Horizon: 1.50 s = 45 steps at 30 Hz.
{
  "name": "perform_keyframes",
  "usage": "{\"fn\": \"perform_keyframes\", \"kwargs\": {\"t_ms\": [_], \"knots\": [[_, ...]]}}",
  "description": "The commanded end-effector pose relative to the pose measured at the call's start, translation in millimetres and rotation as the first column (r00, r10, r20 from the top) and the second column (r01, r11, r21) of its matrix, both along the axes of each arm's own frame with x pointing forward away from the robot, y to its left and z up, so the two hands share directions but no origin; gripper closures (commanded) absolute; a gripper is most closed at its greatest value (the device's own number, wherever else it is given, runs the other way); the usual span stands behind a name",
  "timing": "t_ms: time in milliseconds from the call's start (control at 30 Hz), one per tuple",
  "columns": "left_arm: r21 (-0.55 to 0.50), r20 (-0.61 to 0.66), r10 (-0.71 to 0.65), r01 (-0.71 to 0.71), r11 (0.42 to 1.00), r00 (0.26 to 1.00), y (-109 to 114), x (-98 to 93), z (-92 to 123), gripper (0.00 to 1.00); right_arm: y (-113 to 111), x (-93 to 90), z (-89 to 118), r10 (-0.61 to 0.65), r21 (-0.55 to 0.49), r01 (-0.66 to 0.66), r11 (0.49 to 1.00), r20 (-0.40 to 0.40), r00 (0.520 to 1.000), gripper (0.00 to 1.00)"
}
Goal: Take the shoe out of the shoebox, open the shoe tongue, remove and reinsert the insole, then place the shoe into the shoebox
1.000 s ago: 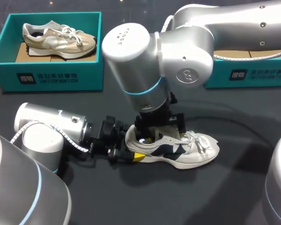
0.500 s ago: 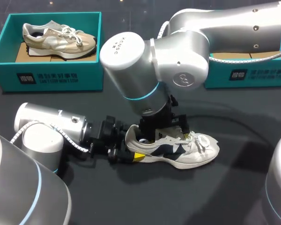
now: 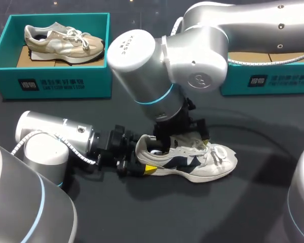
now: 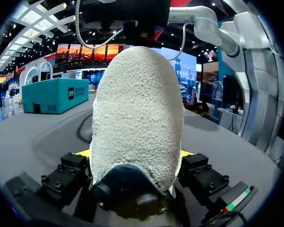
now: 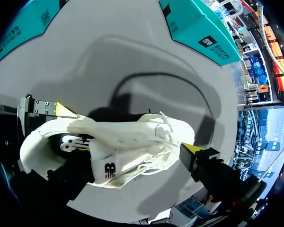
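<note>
head view: white shoe [image 3: 192, 161] lies on its sole on the dark counter [image 3: 192, 212], centre of frame, toe to the right. left claw [image 3: 142, 163] comes in low from the left and is clamped on the heel; left wrist view shows a yellow tip on each side. right claw [image 3: 178, 137] sits over the shoe opening, fingers apart, tongue and laces between them. upper left: teal shoebox [image 3: 55, 81] holds a beige shoe [image 3: 63, 41]. upper right: second teal box [image 3: 273, 81], contents hard to tell.
</note>
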<state>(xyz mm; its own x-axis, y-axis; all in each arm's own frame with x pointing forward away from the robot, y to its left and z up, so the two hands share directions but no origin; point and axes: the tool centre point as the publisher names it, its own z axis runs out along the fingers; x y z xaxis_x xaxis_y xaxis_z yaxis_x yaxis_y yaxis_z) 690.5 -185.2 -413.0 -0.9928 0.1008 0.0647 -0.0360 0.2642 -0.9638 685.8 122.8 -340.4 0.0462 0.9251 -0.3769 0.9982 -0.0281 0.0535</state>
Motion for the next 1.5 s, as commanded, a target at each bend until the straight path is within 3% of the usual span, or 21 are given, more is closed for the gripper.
{"fn": "perform_keyframes", "kwargs": {"t_ms": [33,67,100,167,200,267,333,433,533,600,800,900,1500], "knots": [[0.003,0.000,-0.002,0.002,1.000,1.000,0,0.3,-1,1.00,-3,-8.2,5,-0.152,0.019,0.151,0.988,0.074,0.986,0.00],[0.003,0.000,-0.002,0.002,1.000,1.000,0,0.3,-1,1.00,-4,-8.8,6,-0.154,0.020,0.153,0.988,0.074,0.985,0.00],[0.003,0.000,-0.002,0.002,1.000,1.000,0,0.3,-1,1.00,-4,-9.4,7,-0.160,0.025,0.159,0.987,0.075,0.984,0.09],[0.003,0.000,-0.002,0.002,1.000,1.000,0,0.3,-1,1.00,-5,-10.3,9,-0.165,0.030,0.164,0.986,0.074,0.983,0.42],[0.003,0.000,-0.002,0.002,1.000,1.000,0,0.3,-1,1.00,-6,-10.6,10,-0.170,0.034,0.168,0.985,0.073,0.983,0.54],[0.003,0.000,-0.002,0.002,1.000,1.000,0,0.3,-1,1.00,-6,-10.8,12,-0.171,0.042,0.168,0.985,0.070,0.983,0.66],[0.003,0.000,-0.002,0.002,1.000,1.000,0,0.3,-1,1.00,-6,-10.6,13,-0.169,0.045,0.167,0.985,0.062,0.984,0.76],[0.003,0.000,-0.002,0.002,1.000,1.000,0,0.3,-1,1.00,-5,-10.6,15,-0.165,0.048,0.163,0.986,0.053,0.985,0.78],[0.003,0.000,-0.002,0.002,1.000,1.000,0,0.3,-1,1.00,-4,-11.0,16,-0.162,0.053,0.160,0.986,0.041,0.986,0.87],[0.003,0.000,-0.002,0.002,1.000,1.000,0,0.3,-1,1.00,-4,-11.4,17,-0.164,0.064,0.162,0.985,0.029,0.986,1.00],[0.003,0.000,-0.002,0.002,1.000,1.000,0,0.3,-1,1.00,-9,-12.4,21,-0.129,0.145,0.132,0.981,-0.031,0.991,1.00],[0.003,0.000,-0.002,0.002,1.000,1.000,0,0.3,-1,1.00,-20,-9.4,21,0.000,0.292,0.024,0.956,-0.083,0.997,1.00],[0.003,0.000,-0.002,0.002,1.000,1.000,0,0.3,-1,1.00,-20,-9.4,21,0.000,0.292,0.024,0.956,-0.083,0.997,1.00]]}}
